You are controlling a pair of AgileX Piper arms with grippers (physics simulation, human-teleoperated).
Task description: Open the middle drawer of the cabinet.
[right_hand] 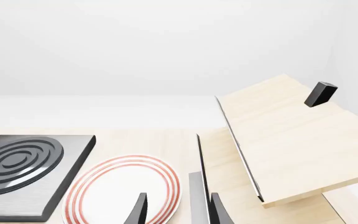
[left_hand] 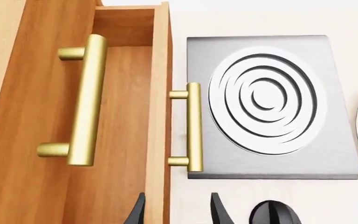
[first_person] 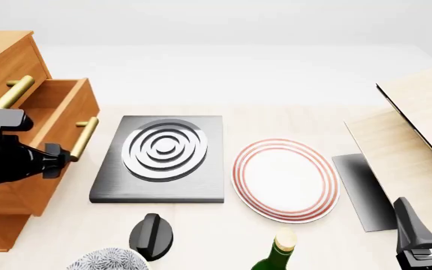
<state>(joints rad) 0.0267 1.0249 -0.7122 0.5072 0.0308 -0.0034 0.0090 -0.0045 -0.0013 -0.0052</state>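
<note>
- The left claw [left_hand: 177, 212] stood with its two dark fingertips apart, clamped on nothing, just short of the brass handle [left_hand: 193, 126] of the middle drawer [first_person: 64, 115].
- In the front view the left arm covered the lower part of the cabinet [first_person: 6, 62], so the lowest drawer front could not be made out.
- The middle drawer stood pulled out from the cabinet at the bench's [first_person: 291, 73] far left, its box open on top, its handle just beside the grey hob plate [first_person: 160, 160].
- The top drawer handle [left_hand: 86, 100] sat above it on a closed front.
- The hob plate bore white concentric rings; a red-rimmed plate [first_person: 285, 180] lay next to it.
- Nearer the camera were a black knob [first_person: 151, 235], a green bottle [first_person: 276, 256] and a patterned bowl [first_person: 107, 260].
- The right claw [right_hand: 177, 212] hung with fingers apart, empty, near the pale wooden boards [first_person: 411, 140] at the right.
</note>
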